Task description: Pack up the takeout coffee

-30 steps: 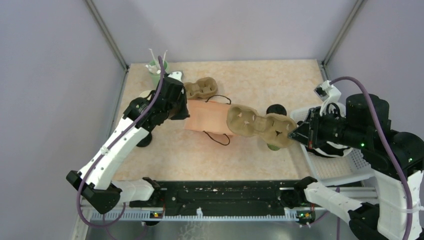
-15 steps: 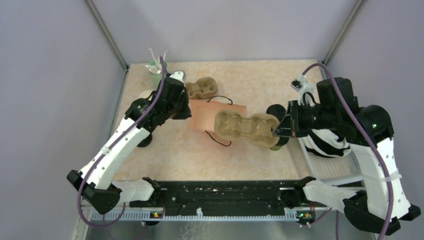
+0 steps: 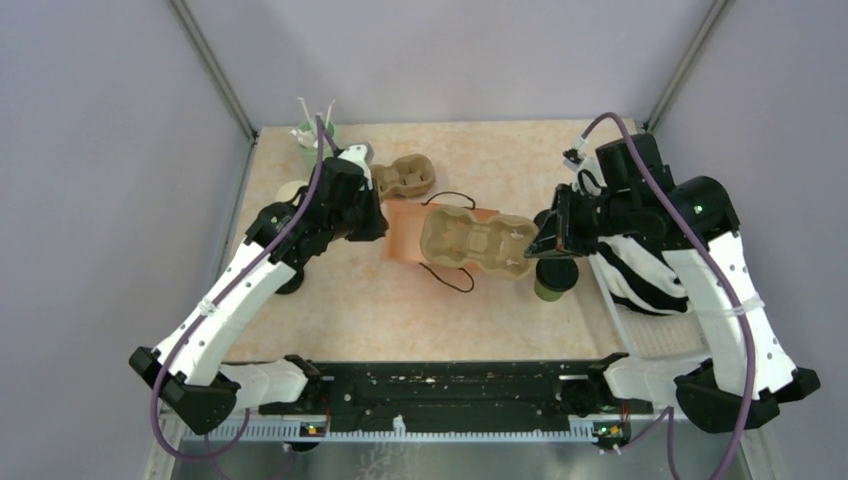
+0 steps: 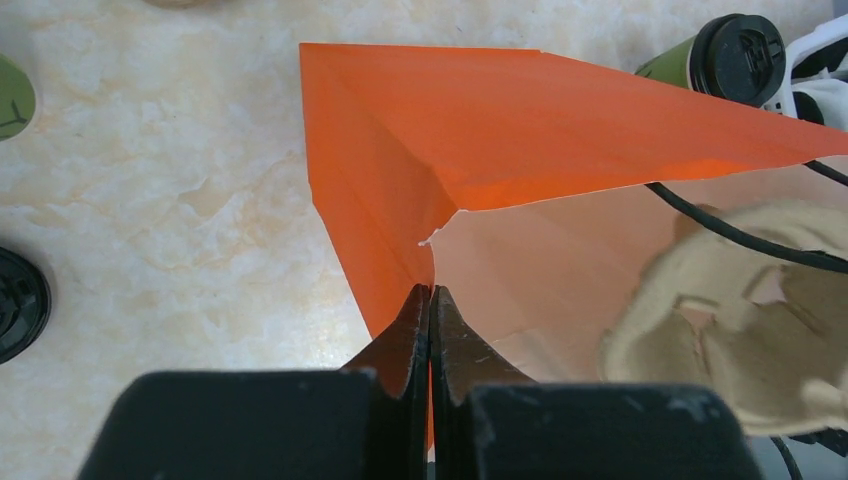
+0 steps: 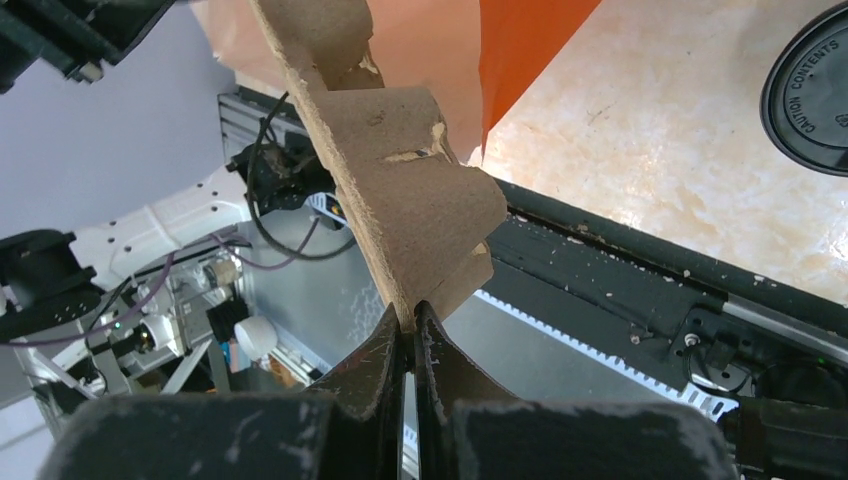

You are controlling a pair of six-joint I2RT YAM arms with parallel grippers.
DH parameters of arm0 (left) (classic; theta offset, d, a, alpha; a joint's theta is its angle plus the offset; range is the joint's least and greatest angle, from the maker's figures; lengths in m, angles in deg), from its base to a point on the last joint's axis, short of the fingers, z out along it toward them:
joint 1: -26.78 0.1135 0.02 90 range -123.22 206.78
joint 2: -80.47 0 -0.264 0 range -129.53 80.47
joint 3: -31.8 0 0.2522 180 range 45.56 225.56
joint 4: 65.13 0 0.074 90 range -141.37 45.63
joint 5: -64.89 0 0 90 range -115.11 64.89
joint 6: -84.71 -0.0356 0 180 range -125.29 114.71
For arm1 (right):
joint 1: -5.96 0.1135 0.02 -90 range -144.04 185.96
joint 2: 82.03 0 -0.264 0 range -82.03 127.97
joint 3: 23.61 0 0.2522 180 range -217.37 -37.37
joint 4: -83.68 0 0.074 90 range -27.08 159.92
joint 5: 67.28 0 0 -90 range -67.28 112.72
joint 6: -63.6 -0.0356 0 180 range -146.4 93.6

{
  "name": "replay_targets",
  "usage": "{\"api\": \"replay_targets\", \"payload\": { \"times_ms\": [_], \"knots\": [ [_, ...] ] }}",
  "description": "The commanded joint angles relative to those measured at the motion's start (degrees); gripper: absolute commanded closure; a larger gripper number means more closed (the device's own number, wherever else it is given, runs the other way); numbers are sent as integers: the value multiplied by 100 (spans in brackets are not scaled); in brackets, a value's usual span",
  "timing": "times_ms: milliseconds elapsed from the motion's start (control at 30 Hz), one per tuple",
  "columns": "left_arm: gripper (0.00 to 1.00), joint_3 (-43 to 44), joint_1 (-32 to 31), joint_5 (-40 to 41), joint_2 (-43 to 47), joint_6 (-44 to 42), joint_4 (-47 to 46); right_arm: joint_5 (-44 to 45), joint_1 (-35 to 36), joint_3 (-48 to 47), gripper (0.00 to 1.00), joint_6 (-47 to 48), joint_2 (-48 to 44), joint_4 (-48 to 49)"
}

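The takeout coffee [image 3: 554, 279], olive-green with a black lid, stands right of the bag; it also shows in the left wrist view [image 4: 727, 56], and its lid shows in the right wrist view [image 5: 812, 92]. My left gripper [image 3: 375, 224] is shut on the torn edge of the orange paper bag [image 4: 500, 120], as its own view shows [image 4: 432, 291]. My right gripper [image 3: 538, 246] is shut on the rim of a brown pulp cup carrier [image 3: 475, 240] and holds it at the bag's mouth [image 5: 410, 308]. The carrier [image 5: 400, 190] is empty.
A second pulp carrier [image 3: 405, 177] lies at the back. A pale-green cup of white sticks [image 3: 315, 135] stands in the back left corner. A white perforated tray [image 3: 660, 335] sits at the right edge. The bag's black handles [image 3: 445, 280] stick out in the air above the table.
My right arm has carried the carrier leftward from over the coffee cup to the bag's mouth. The cup is now uncovered. My left gripper has stayed on the bag.
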Motion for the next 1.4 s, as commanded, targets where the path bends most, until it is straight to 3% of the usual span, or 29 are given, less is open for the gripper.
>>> {"api": "replay_targets", "payload": {
  "times_ms": [0, 200, 500, 767, 1367],
  "knots": [
    [100, 22, -23, -280, 74, 115, -305, 367, 256, -327, 100, -401, 257, 87],
    [100, -10, -22, -451, 64, 144, -276, 739, 810, -590, 100, -470, 805, 111],
    [100, 106, -25, -804, -4, 343, -37, 1103, 1032, -1614, 100, -459, 1661, -175],
    [100, 301, -16, -352, -118, 565, 396, 1005, 1072, -1562, 100, -381, 1614, -410],
    [100, -6, -20, -769, -7, 664, 64, 791, 1074, -1732, 100, 419, 2316, -304]
  ]
}}
